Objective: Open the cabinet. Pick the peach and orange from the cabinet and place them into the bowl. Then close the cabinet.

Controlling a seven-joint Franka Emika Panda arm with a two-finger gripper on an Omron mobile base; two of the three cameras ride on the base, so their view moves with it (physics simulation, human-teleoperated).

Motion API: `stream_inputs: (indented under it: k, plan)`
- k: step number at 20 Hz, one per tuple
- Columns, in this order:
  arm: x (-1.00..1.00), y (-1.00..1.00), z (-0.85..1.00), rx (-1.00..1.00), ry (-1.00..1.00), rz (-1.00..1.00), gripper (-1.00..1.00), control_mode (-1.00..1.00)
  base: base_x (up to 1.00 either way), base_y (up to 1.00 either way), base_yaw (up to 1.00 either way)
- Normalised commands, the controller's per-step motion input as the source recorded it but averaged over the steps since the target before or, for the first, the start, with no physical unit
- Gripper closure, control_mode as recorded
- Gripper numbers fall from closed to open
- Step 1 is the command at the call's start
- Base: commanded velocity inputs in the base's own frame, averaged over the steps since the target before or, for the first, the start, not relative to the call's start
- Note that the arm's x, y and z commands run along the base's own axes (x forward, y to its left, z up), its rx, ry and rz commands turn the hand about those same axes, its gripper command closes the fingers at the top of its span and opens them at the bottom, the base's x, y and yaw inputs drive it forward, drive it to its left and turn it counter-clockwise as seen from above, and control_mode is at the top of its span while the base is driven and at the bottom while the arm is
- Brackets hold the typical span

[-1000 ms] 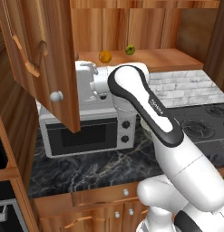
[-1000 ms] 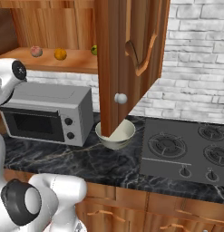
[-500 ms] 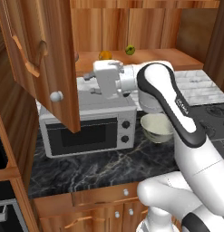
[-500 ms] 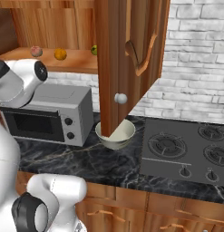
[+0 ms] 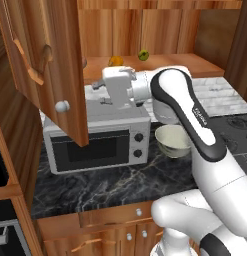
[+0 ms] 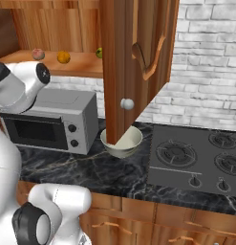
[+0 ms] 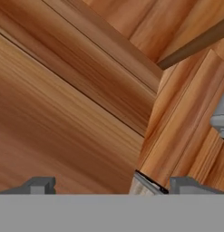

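Observation:
The cabinet (image 5: pixel 42 55) stands open, both doors swung out; its right door (image 6: pixel 134 52) fills the middle of the right base view. On its shelf lie the pale peach (image 6: pixel 38 53) and the bright orange (image 6: pixel 63 57) (image 5: pixel 115 61). In the left base view the peach is hidden behind the left door. The cream-green bowl (image 5: pixel 171 140) (image 6: pixel 122 141) sits on the counter right of the microwave. My gripper (image 5: pixel 98 94) (image 7: pixel 113 186) hovers over the microwave top, below the shelf, pointing left at wood. It is open and holds nothing.
A small green-yellow fruit (image 5: pixel 143 54) (image 6: pixel 98 52) lies on the shelf right of the orange. The grey microwave (image 5: pixel 97 140) stands under the shelf, and the stove (image 6: pixel 196 158) is to the right. The left door's knob (image 5: pixel 61 106) juts out near my hand.
My arm has swung its elbow right and upward, uncovering the bowl in the left base view. The hand has shifted a little right above the microwave. The jaws stayed open.

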Motion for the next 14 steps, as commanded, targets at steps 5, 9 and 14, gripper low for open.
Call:
stream_inputs:
  k: [5,9,14]
  plan:
    - [-0.05,0.00,0.00,-0.40,0.00,0.00,-1.00,-1.00,0.00,0.00,0.00]
    - [0.00,0.00,0.00,-0.42,0.05,0.00,-1.00,-1.00,0.00,0.00,0.00]
    - [-0.01,-0.06,-0.03,-0.40,0.03,0.00,-1.00,-1.00,0.00,0.00,0.00]
